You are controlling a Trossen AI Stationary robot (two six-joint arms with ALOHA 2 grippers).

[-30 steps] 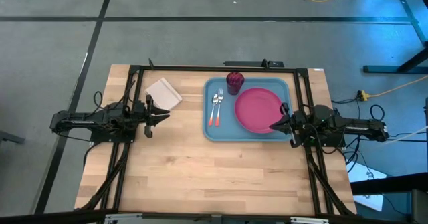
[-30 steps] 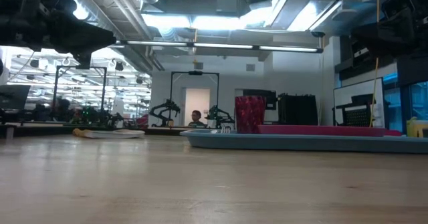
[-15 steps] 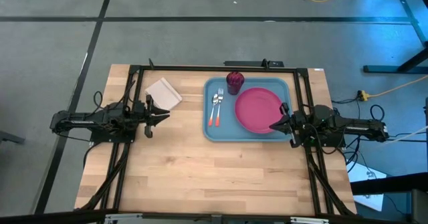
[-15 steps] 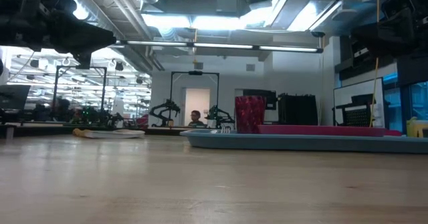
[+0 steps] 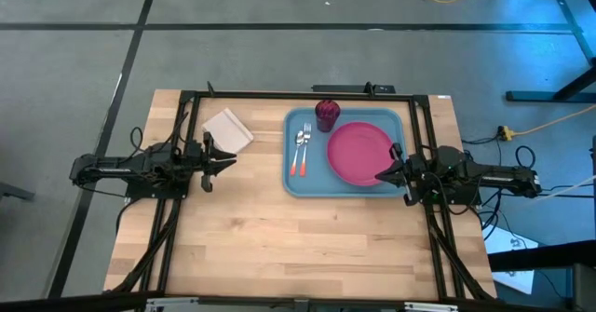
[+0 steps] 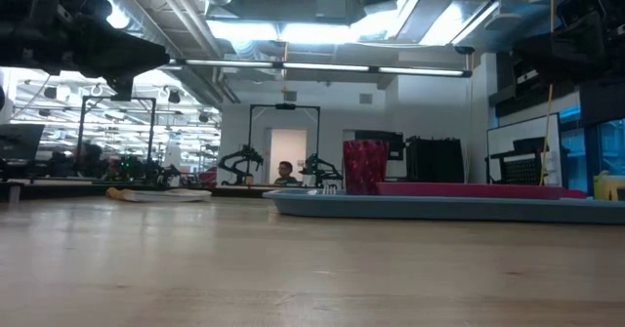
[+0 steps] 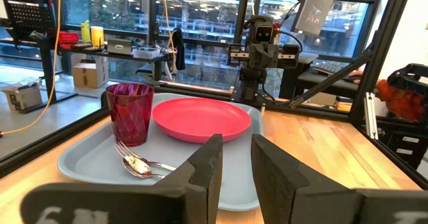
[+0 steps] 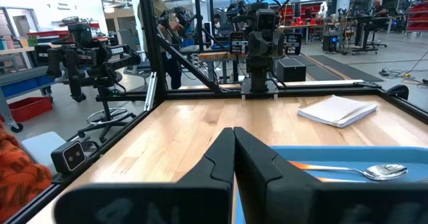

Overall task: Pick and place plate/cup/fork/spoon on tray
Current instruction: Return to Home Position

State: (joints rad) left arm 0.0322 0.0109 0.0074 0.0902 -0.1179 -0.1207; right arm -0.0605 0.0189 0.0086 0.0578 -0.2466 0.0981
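Four pieces of tableware are seen on the tray point(image 5: 343, 183): the plate point(image 5: 359, 153) fills its right half, the cup point(image 5: 326, 114) stands at the far edge just beside the plate, and the fork point(image 5: 304, 146) and the spoon point(image 5: 298, 151) lie side by side on the left part, handles toward the near edge. A white napkin point(image 5: 228, 128) is left on the table point(image 5: 279, 247), apart from the tray. The left gripper point(image 7: 234, 164) is held empty above the table to the left of the tray, its fingers slightly parted. The right gripper point(image 8: 233, 156) is held at the tray's right edge, fingers pressed together on nothing. The task is judged finished. Little risk is left; the tray or plate rim could be clipped if the right arm were swung low, being so near, and the cup could be tipped by such a knock.
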